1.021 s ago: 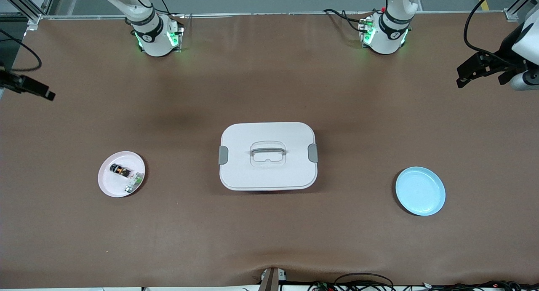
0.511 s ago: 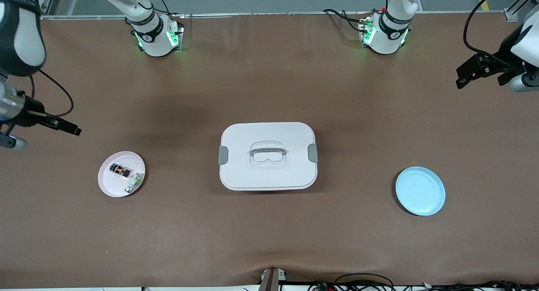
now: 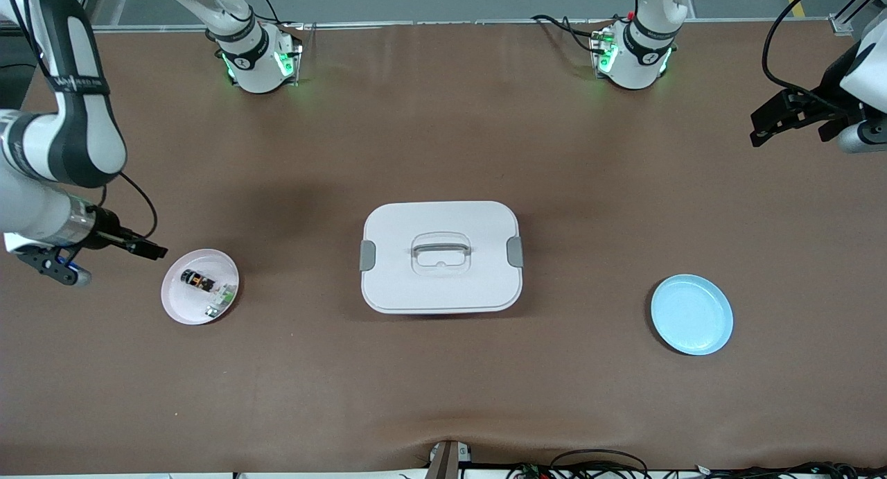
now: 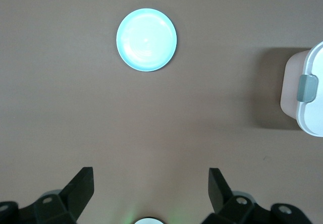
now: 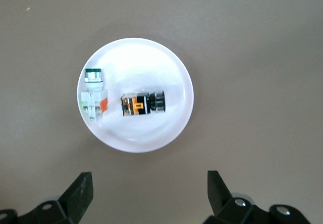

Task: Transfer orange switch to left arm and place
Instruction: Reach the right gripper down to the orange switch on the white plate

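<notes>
While it looks like a speck from the high camera, the orange switch (image 5: 143, 103) shows up nicely in the right wrist view: a stubby, mostly black little body with an orange patch near one end and a dark round cap at the other. We see it lying on its side in the pink plate (image 3: 177, 307), which sits toward the right arm's end of the table. In the front view its long axis runs at a slant, one end pointing up toward the robots' bases and out toward that end of the table, the other end down toward the small white-and-green component (image 3: 220, 300) sharing the plate. We can't tell from that view which end is the cap. The two parts lie just beside each other – they don't touch.

The box (image 3: 441, 256) sits mid-table between the pink plate and the blue plate (image 3: 691, 314), lid on, grey latches at both ends.

Compared with a second ago, the big change is the right arm: back then only a dark bit of it poked in at the table's edge, and now the right gripper (image 3: 69, 257) has swung in and hangs just beside the pink plate, over bare table, fingers spread wide with nothing between them. Switch, plates and box haven't budged.

The left gripper (image 3: 797, 115) waits at the left arm's end of the table, about where it was – its jaws are spread too, holding nothing, with the blue plate visible in its wrist view
</notes>
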`<state>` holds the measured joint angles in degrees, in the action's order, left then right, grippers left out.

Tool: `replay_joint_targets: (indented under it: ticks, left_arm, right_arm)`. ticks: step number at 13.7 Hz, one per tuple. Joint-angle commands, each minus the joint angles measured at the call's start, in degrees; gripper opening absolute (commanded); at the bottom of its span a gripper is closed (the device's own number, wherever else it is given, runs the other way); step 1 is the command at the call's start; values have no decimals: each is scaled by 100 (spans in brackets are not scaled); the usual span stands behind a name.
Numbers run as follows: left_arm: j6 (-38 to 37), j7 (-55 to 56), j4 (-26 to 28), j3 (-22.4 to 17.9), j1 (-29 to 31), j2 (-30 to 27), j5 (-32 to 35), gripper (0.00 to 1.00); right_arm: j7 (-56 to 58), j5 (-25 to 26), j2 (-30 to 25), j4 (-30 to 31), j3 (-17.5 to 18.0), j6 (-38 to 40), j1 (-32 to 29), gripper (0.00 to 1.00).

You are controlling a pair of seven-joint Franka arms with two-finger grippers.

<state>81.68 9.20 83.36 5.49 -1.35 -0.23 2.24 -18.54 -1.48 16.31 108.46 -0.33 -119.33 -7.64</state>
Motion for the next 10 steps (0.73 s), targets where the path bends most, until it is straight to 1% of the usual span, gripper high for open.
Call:
replay_joint_targets:
  ticks: [1, 3, 6, 8, 10]
  left_arm:
    - [-12, -103, -57, -4, 3, -21, 75, 100]
    - [-3, -103, -57, -4, 3, -39, 66, 100]
    - [-3, -111, -57, -4, -6, -39, 58, 100]
    - [-3, -103, -57, -4, -6, -39, 49, 100]
    - [-12, -103, -48, -4, -6, -39, 49, 100]
  right_arm:
    - [-142, -28, 354, -80, 24, -283, -9, 100]
    - [-142, -28, 487, -106, 24, -432, -44, 100]
    - [-142, -28, 881, -237, 24, -731, -70, 100]
    - [-150, -54, 1031, -247, 24, -854, -44, 100]
    - [-220, -168, 1242, -256, 24, -1170, -18, 100]
